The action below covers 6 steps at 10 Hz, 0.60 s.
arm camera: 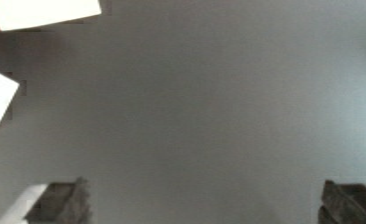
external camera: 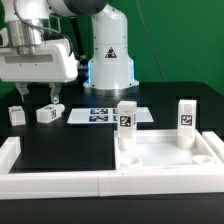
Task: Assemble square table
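On the square top (external camera: 168,152), two legs (external camera: 126,118) stand upright, seemingly fitted; two loose legs (external camera: 47,114) lie on the counter (external camera: 60,150) near the empty tool (external camera: 34,97), its jaws wide apart

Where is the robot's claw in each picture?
Exterior view: the claw hangs open at that view's upper left, a small white leg just below it.
Wrist view: the claw shows only as two dark tips, wide apart.
Shared landmark: the black table.

Table (arm camera: 198,130) bare between fingers (arm camera: 55,205); small leg (external camera: 47,114) just beside.
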Each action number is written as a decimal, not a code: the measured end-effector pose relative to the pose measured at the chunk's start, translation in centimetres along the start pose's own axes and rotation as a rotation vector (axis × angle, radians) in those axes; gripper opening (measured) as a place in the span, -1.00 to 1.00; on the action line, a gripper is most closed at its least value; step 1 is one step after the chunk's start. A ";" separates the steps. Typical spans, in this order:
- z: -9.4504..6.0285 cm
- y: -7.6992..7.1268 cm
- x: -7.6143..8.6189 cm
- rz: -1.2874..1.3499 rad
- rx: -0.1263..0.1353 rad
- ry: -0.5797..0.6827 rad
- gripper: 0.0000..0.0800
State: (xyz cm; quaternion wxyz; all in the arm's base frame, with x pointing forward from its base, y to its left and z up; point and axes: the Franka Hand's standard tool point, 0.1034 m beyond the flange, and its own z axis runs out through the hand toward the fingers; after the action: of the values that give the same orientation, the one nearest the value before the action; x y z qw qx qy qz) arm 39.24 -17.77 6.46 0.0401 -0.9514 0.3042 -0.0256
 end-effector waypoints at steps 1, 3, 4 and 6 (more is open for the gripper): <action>0.3 0.0 -1.1 0.005 0.020 -0.070 0.62; 0.4 1.6 -5.0 0.006 0.046 -0.335 0.62; 0.6 2.3 -6.0 0.012 0.051 -0.414 0.62; 0.7 1.9 -6.6 0.005 0.065 -0.560 0.62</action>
State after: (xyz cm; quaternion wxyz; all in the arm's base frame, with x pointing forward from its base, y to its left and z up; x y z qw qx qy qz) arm 32.85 -15.48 5.39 0.1529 -0.9190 0.2825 0.2286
